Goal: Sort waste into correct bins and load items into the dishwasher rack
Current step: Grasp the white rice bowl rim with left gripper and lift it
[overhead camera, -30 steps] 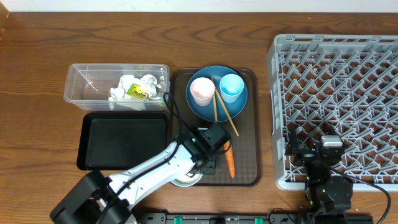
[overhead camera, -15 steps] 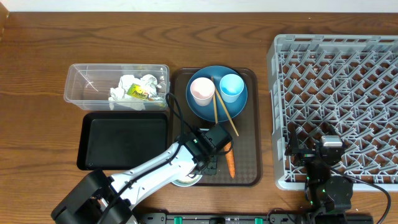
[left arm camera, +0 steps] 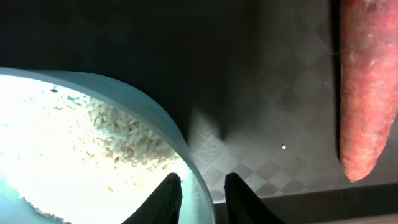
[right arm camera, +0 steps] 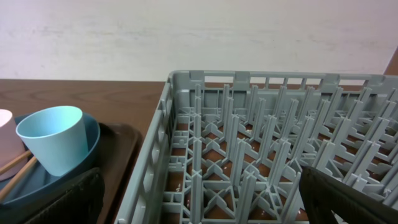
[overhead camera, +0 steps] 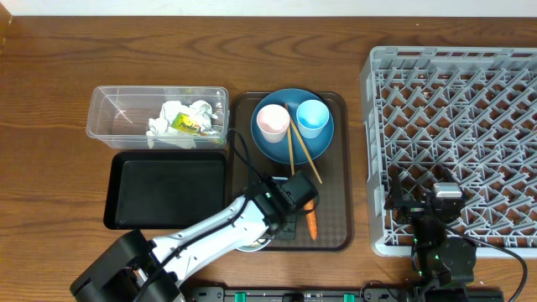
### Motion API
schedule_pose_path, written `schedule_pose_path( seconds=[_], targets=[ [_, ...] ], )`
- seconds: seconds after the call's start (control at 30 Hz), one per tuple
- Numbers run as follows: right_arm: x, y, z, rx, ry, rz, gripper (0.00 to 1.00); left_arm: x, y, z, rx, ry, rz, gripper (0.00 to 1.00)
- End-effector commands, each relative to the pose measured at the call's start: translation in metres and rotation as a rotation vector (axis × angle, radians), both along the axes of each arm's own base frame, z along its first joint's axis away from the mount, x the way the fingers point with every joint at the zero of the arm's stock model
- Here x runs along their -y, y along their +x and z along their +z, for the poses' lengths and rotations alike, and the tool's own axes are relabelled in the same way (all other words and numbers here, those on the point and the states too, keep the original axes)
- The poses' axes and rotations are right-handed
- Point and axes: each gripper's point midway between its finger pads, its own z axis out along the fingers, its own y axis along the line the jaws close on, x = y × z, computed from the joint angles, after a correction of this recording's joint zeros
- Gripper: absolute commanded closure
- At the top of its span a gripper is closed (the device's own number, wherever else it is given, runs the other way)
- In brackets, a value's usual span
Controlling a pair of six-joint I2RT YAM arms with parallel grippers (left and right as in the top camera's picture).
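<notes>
My left gripper [overhead camera: 284, 223] [left arm camera: 200, 194] is closing on the rim of the white bowl [left arm camera: 180, 140] [overhead camera: 250, 245], one finger inside and one outside. The bowl holds loose rice grains [left arm camera: 124, 134]. An orange carrot [overhead camera: 310, 220] [left arm camera: 364, 87] lies on the tray just right of the gripper. The blue plate [overhead camera: 323, 144] carries the pinkish cup [overhead camera: 273, 122], the light blue cup [overhead camera: 311, 117] [right arm camera: 55, 138] and two chopsticks [overhead camera: 302, 155]. My right gripper [overhead camera: 432, 210] [right arm camera: 202, 186] is open and empty over the front left corner of the grey rack [overhead camera: 470, 126] [right arm camera: 249, 124].
The clear tub [overhead camera: 113, 113] at the back left holds paper wads [overhead camera: 180, 117], one with a yellow-green wrapper. The black bin [overhead camera: 168, 189] sits in front of it. The brown tray [overhead camera: 336, 210] lies between the bins and the rack.
My left gripper has shifted slightly toward the front edge, at the bowl's rim. The right arm has not moved.
</notes>
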Motion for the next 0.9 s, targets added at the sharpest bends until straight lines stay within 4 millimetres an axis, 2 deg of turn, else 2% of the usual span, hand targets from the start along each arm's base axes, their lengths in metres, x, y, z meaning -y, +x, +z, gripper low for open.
schedule_pose_path(
  seconds=[0.0,0.13,0.27,0.6,0.87],
  targets=[
    [0.003,0.0,-0.001,-0.004,-0.008,-0.013,0.01,-0.005,0.001,-0.003,0.021,0.034,0.013,0.74],
    [0.003,0.0,-0.001,-0.004,-0.008,-0.013,0.01,-0.005,0.002,-0.003,0.027,0.038,0.014,0.78],
    [0.003,0.0,-0.001,-0.004,-0.008,-0.013,0.01,-0.006,0.002,-0.003,0.027,0.039,0.013,0.94],
    [0.003,0.0,-0.001,-0.004,-0.008,-0.013,0.01,-0.01,0.007,-0.001,0.056,0.06,0.016,0.94],
    [0.003,0.0,-0.001,-0.004,-0.008,-0.013,0.01,-0.006,0.01,0.02,0.105,0.004,-0.032,0.94]
  ],
)
